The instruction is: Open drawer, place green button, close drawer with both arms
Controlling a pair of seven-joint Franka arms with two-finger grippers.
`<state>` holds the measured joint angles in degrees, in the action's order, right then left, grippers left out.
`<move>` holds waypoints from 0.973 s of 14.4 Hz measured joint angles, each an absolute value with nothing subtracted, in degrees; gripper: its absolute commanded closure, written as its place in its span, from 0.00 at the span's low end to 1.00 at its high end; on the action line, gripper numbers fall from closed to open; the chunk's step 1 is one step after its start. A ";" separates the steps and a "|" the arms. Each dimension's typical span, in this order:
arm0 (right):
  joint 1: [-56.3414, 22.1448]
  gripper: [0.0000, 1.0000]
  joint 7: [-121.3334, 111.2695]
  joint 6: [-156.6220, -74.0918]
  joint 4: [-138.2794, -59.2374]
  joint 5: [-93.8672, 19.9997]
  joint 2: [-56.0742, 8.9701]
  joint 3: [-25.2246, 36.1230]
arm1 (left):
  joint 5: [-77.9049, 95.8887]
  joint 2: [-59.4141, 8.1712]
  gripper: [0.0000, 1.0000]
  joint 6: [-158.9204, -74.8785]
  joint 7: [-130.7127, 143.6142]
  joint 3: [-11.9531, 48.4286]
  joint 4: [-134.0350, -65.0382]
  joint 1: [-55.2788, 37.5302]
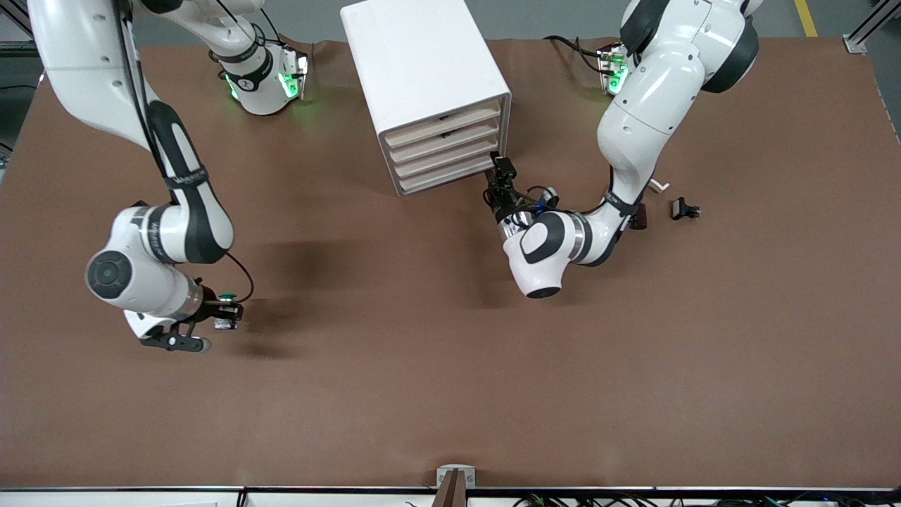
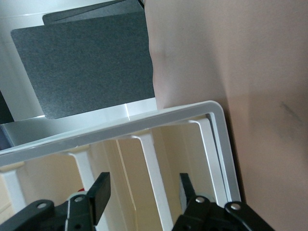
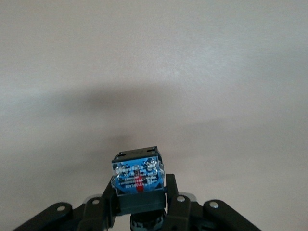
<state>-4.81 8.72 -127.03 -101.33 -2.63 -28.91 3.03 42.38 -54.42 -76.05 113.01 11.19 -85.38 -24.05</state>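
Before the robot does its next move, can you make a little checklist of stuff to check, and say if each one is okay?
1. Button held: ok. The right gripper is shut on the button, up over bare table toward the right arm's end.
2. Left gripper at the cabinet: ok. The left gripper is at the front corner of the white cabinet, low down by the drawer.
3. Left fingers ready: ok. They are open, one finger on each side.
4. Drawer open: not ok. All four fronts look flush.
5. Fingers on the lowest drawer's handle: cannot tell.
6. Path to the drawer: ok. The table is bare between button and cabinet.
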 measured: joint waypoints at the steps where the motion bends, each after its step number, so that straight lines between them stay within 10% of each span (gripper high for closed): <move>1: -4.81 1.00 9.07 -123.66 -101.01 -2.63 -26.44 3.03 | 42.64 -54.51 0.42 -76.02 113.07 11.19 -85.69 -24.42; 14: -4.82 1.00 16.60 -98.85 -101.09 -2.63 -5.82 2.93 | 43.01 -54.62 0.83 -75.99 113.49 11.24 -88.36 -28.55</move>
<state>-4.82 16.60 -98.85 -101.09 -2.63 -5.82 2.93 43.01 -54.62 -75.99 113.49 11.24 -88.36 -28.55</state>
